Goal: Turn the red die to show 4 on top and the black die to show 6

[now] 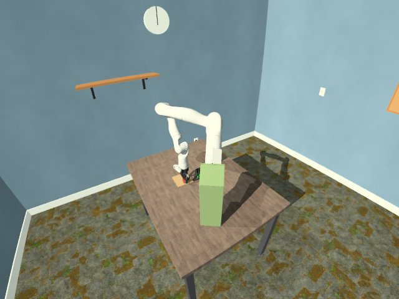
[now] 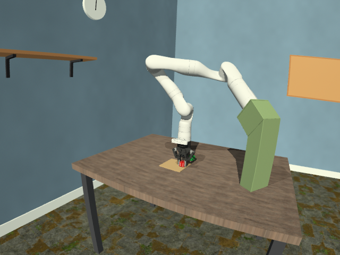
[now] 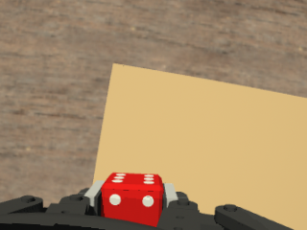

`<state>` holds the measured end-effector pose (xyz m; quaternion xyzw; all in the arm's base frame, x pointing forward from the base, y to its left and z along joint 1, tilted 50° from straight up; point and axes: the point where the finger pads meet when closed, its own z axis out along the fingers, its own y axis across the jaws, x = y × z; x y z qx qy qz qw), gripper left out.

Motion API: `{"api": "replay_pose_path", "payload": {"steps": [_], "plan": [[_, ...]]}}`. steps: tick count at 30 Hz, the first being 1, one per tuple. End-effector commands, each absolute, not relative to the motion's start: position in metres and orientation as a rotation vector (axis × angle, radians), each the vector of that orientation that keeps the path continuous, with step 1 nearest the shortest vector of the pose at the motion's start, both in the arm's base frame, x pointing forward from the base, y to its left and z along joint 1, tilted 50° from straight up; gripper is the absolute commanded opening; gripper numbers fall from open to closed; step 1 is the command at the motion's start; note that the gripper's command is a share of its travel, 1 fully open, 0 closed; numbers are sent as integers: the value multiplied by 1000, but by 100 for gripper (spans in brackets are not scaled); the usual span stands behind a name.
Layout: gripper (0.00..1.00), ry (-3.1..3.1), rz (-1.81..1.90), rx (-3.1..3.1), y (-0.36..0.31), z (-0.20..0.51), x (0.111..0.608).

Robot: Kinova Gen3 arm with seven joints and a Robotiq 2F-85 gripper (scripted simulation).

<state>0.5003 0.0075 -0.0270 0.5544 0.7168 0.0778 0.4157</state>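
Note:
My gripper (image 3: 134, 198) is shut on the red die (image 3: 130, 197), held between the two finger pads at the bottom of the wrist view. The face turned to the wrist camera shows two pips, and the face above it shows several pips. The tan mat (image 3: 206, 144) lies flat on the wooden table under and beyond the die. In the exterior view the gripper (image 2: 182, 161) points straight down with the red die (image 2: 181, 163) at the mat (image 2: 173, 165). The green die (image 2: 193, 158) lies just behind the gripper. The black die (image 1: 197, 169) shows only as a dark speck in the top view, next to the green die (image 1: 197, 175).
A tall green block (image 2: 259, 144) encloses the arm's base on the right side of the table. The table edge (image 2: 175, 203) runs in front of the mat. A shelf (image 1: 117, 80) and a clock (image 1: 156, 20) hang on the far wall.

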Motion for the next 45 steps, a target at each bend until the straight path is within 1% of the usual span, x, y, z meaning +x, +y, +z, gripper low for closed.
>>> {"api": "replay_pose_path", "payload": {"steps": [1, 20, 21, 23, 24, 28, 29, 31, 32, 34, 35, 45], "plan": [[26, 1801, 196, 1392, 8, -27, 500], [26, 1801, 196, 1392, 8, -27, 500], [30, 1801, 196, 1392, 8, -27, 500], [30, 1801, 196, 1392, 8, -27, 500], [34, 1801, 196, 1392, 8, -27, 500], [34, 1801, 196, 1392, 8, -27, 500], [38, 1801, 196, 1392, 8, -27, 500], [38, 1801, 196, 1392, 8, -27, 500], [42, 1801, 196, 1392, 8, -27, 500], [42, 1801, 196, 1392, 8, -27, 500], [46, 1801, 196, 1392, 8, -27, 500], [46, 1801, 196, 1392, 8, -27, 500]]}}
